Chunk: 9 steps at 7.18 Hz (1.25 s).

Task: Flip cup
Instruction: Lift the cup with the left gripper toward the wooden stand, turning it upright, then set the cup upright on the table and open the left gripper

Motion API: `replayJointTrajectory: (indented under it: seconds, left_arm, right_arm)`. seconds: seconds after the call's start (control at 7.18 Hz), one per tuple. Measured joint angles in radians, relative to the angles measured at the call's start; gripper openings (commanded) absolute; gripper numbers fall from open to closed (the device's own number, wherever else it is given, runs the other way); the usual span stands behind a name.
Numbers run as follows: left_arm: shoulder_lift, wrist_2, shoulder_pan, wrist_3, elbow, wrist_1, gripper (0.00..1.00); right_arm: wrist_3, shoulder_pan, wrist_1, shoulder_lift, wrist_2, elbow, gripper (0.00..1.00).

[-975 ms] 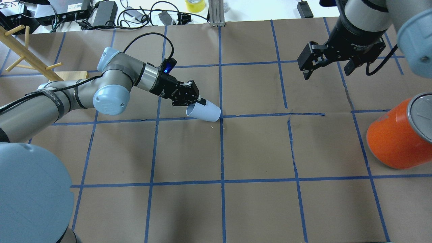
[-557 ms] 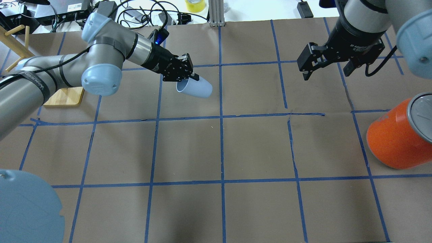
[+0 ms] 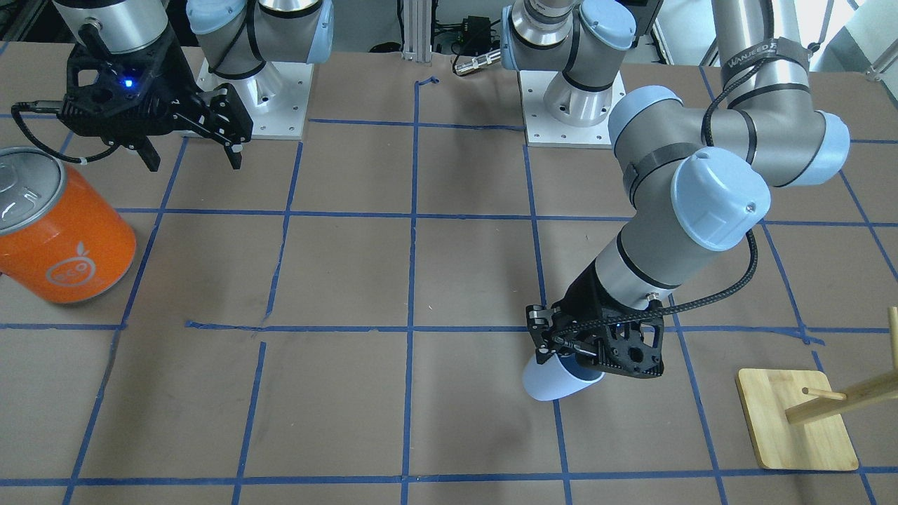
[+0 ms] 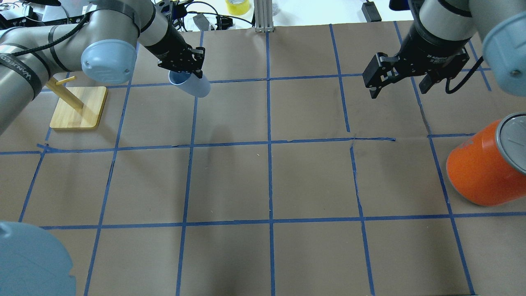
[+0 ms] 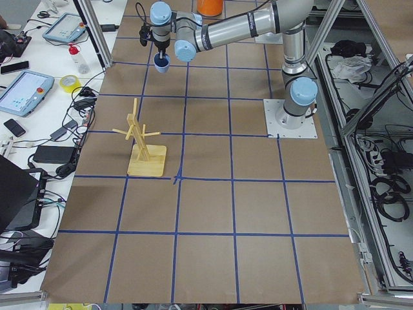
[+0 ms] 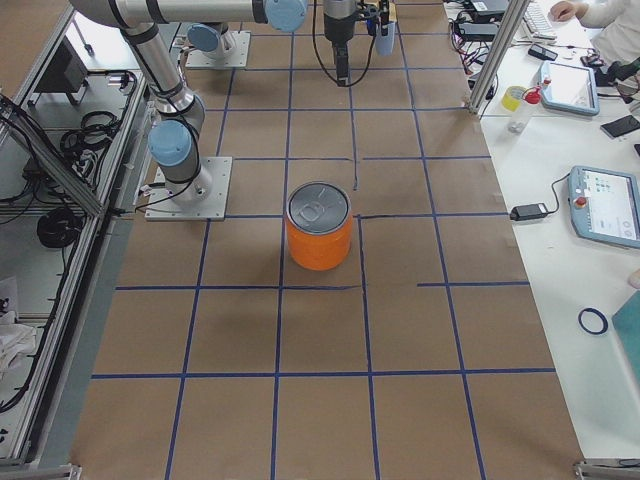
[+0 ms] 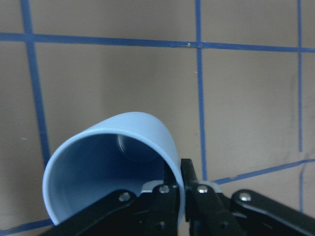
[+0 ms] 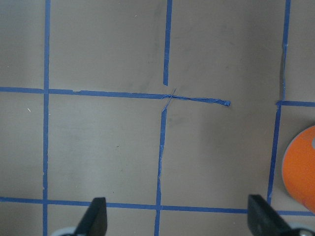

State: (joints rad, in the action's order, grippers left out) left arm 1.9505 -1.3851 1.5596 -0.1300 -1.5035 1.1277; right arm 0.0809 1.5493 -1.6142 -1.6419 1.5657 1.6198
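Cup [image 4: 193, 85] aloft: from being held sideways low by the centre tape line a second ago, the small lavender-blue cup now hangs clear of the surface [image 4: 312, 181], carried to the far left part of the grid, with its shadow falling on the square beneath. The left jaws are clenched on its rim wall. The wrist view shows one finger inside the mouth and one outside. The cup sits tilted, mouth turned up and back toward the robot, base pointing down and outward. The lift looks done and the turn partly made; setting the cup down on its base appears to remain.

The cup is thin, smooth plastic, plain and handleless, tapering from a wide rim to a narrow round base. It seems light enough to swing in a rim pinch. The surface is creased brown paper crossed by blue tape.

A pale wooden rack [image 4: 78, 109] with pegs stands near the cup. The right jaws are spread wide and empty, well apart on the far right, beside a glossy orange can [image 4: 481, 172] with a silver lid.
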Motion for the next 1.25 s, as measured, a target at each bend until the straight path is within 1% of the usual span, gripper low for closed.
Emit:
replayJointTrajectory:
  seconds: [0.14,0.28,0.42,0.7,0.97,1.25]
  left_arm:
    - [0.015,-0.101,-0.004,-0.107,0.01,0.013,0.0]
    - [0.038,-0.167,-0.01,-0.187,0.015,0.014,0.0]
    - [0.066,-0.205,-0.017,-0.227,0.016,0.003,0.0]
    - [0.104,-0.223,-0.055,-0.267,0.013,-0.04,0.0]
    - [0.12,-0.207,-0.105,-0.294,0.006,-0.056,0.0]
    - [0.133,-0.201,-0.115,-0.292,0.003,-0.059,0.0]
  right_arm:
    - [0.0,0.0,0.0,0.0,0.0,0.0,1.0]
    - [0.0,0.0,0.0,-0.001,0.0,0.0,1.0]
    - [0.0,0.001,-0.001,-0.001,0.001,0.0,1.0]
    - [0.0,0.001,-0.001,-0.001,0.0,0.0,1.0]
    - [0.0,0.001,-0.001,0.0,0.001,0.0,1.0]
    - [0.0,0.001,-0.001,-0.001,0.0,0.0,1.0]
